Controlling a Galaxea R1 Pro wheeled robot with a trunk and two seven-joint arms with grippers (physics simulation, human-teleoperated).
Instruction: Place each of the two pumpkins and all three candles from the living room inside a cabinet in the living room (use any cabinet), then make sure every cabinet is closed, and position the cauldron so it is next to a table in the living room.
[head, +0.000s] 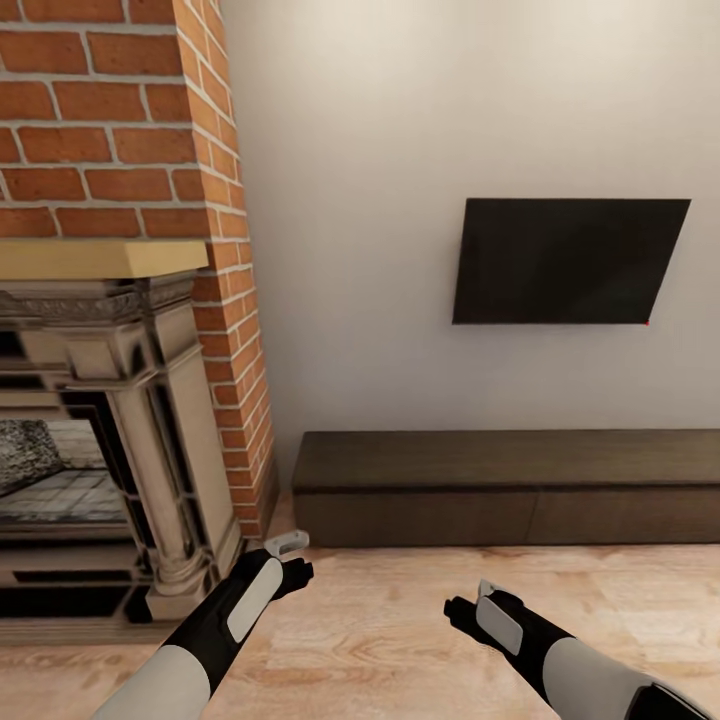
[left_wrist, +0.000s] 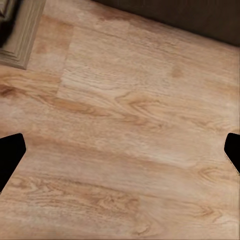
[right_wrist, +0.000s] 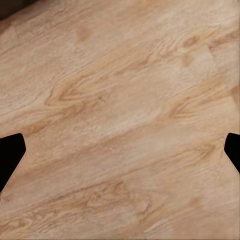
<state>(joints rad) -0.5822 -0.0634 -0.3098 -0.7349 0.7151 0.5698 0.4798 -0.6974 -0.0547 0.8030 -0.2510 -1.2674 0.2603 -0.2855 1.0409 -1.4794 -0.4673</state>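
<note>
Jaws on both arms are spread wide with nothing held: in each wrist view the dark fingertips sit at opposite edges of the frame over bare wood floor (left_wrist: 130, 125). In the head view the left gripper (head: 290, 565) is seen low, left of centre, near the fireplace (head: 110, 420) base; the right gripper (head: 462, 608) is low, right of centre.

The cabinet (head: 505, 488) is found across the lower middle and right of the head view, against the wall under the TV (head: 565, 262). Both drawers look shut, top bare. Pumpkins, candles and cauldron can't be placed from these views.

Step in hand is judged to be travel or search, not a grasp. Best handled by keeping the arms tucked low, clearance kept from the fireplace plinth on the left, and the head panned until the items are located before any drawer is opened.
</note>
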